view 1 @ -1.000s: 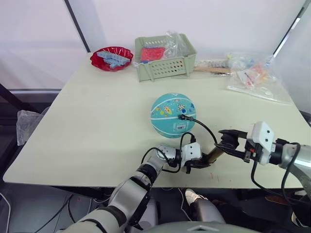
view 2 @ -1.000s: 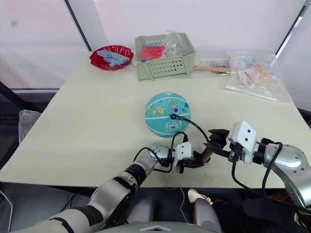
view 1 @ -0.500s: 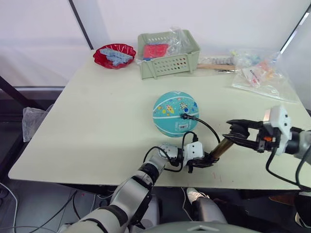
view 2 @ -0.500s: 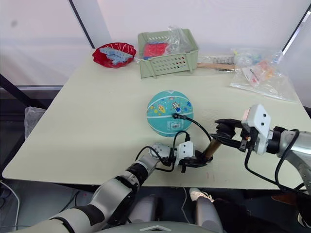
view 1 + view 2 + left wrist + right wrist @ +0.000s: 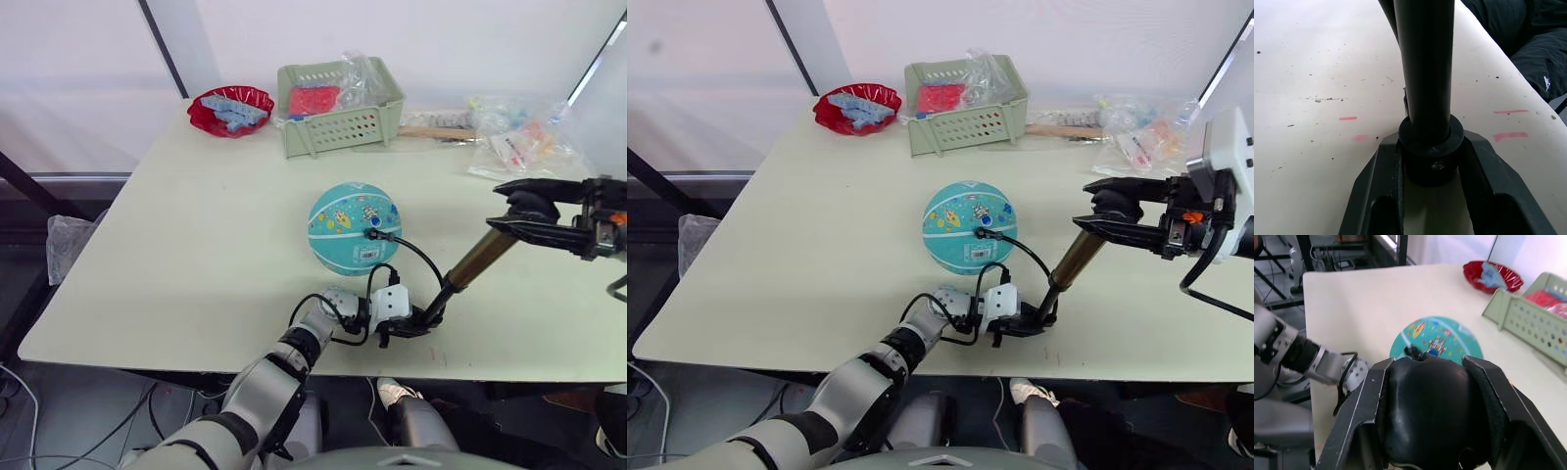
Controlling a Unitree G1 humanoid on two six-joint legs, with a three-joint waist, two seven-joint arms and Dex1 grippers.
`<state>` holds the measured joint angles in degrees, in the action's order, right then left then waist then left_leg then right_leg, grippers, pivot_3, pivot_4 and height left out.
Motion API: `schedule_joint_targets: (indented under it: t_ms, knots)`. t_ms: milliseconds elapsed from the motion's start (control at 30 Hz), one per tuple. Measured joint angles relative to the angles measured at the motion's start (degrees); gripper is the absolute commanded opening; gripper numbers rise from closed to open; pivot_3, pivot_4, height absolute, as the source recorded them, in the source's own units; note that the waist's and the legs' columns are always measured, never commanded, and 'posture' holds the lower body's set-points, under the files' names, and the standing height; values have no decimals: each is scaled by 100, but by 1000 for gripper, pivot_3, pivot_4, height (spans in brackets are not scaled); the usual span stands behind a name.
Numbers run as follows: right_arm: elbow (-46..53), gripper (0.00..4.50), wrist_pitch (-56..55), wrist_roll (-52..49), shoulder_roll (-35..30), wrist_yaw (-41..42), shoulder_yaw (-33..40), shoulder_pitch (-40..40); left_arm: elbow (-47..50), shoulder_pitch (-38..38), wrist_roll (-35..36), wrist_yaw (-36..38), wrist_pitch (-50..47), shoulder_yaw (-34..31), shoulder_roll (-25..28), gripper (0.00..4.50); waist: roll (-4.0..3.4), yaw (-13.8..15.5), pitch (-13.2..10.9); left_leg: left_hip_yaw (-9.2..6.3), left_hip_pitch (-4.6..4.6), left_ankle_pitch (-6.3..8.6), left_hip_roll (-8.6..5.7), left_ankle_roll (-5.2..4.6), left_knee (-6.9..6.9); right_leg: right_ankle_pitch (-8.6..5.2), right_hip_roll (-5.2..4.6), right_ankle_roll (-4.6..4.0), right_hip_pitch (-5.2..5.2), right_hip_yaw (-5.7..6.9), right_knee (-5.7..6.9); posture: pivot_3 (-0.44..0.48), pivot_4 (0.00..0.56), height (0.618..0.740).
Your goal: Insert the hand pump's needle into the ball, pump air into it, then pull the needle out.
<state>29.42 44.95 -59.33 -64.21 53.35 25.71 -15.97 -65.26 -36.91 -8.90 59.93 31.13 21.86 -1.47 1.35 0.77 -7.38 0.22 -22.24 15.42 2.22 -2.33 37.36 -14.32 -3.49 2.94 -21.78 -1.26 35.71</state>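
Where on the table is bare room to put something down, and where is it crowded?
Free: the wide stretch on the robot's left of the ball, from the red bowl down to the near edge. Crowded: the far edge, with the basket and plastic bags, and the pump and hose near the ball.

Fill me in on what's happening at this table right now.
The robot is pumping up a teal ball. The left gripper clamps the base of the hand pump near the table's front edge, and the right gripper is shut on the pump's handle, with the pump extended and slanting up to the right. The hose runs to the needle, which sits in the ball.
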Motion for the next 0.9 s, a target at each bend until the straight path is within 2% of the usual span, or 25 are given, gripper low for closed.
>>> schedule_joint_targets:
  t_ms: [167,333,433,600,900]
  knots:
    - [142,1656,-151,179,81,3,-1,248,0,13,-3,-11,0,14,3,1081,3,-2,11,-5,2,0,0,0,-2,-1,-2,-1,2,6,0,0,150,736]
    - [331,1656,-610,628,463,8,-250,727,-1,67,-24,-61,0,18,39,1081,30,-13,52,-10,18,0,2,0,-5,-5,4,-7,10,10,0,0,150,736]
    - [323,1656,-1153,1210,766,17,-733,1164,-1,109,-49,-114,0,22,46,1081,60,-20,85,-13,28,0,5,0,-12,-7,5,-9,17,12,0,0,150,736]
    - [256,1656,-1964,2260,1167,-79,-1651,1523,-1,116,-61,-136,0,40,45,1081,62,-17,102,-17,28,0,3,0,-13,-8,9,-10,18,18,0,0,150,736]
    - [-33,1655,-2487,3084,1498,-212,-2304,1770,-1,118,-61,-137,1,47,21,1081,43,-6,102,-18,26,0,1,0,-12,-10,35,-12,18,18,0,0,150,736]
